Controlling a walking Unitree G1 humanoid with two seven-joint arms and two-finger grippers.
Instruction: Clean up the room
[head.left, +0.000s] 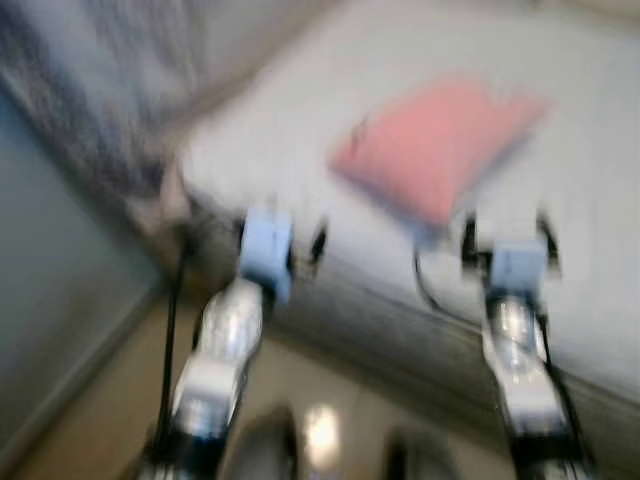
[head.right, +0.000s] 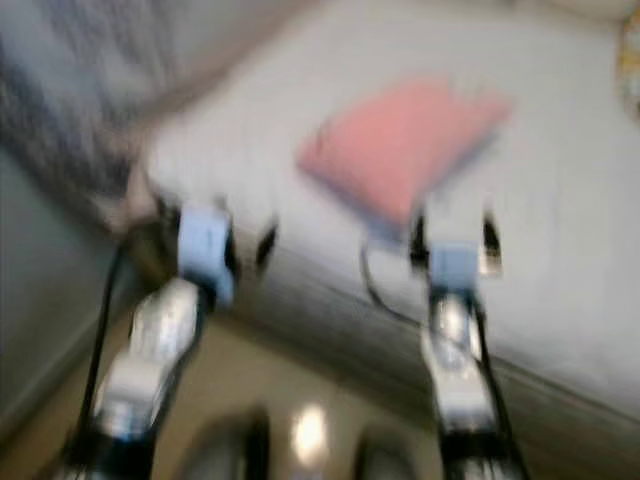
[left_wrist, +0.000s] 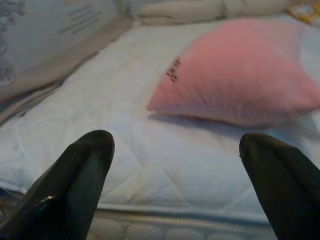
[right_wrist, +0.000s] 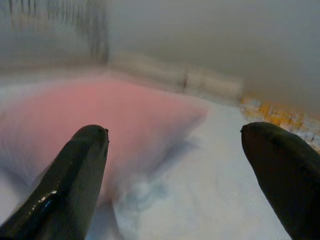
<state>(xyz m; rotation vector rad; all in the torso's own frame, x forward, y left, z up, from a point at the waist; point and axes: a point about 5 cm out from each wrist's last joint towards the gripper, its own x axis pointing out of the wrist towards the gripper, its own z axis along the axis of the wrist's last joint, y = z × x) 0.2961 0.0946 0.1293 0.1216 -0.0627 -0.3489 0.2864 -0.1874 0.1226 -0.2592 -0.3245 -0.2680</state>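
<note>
Approach to the bed, head views blurred. Nearest, both arms reach forward over the floor (head.left: 120, 400) toward the mattress edge. The left claw (head.left: 280, 240) stands with fingers (left_wrist: 75, 185) wide apart and empty, short of the bed (left_wrist: 100, 125). The right claw (head.left: 505, 240) is likewise spread and empty, just before the pink pillow (head.left: 435, 145), which lies flat on the white mattress near its edge. Beyond it, cream pillows (left_wrist: 180, 10) line the far end. To do this well, likely steady the body first, then close both claws on opposite pillow edges.
</note>
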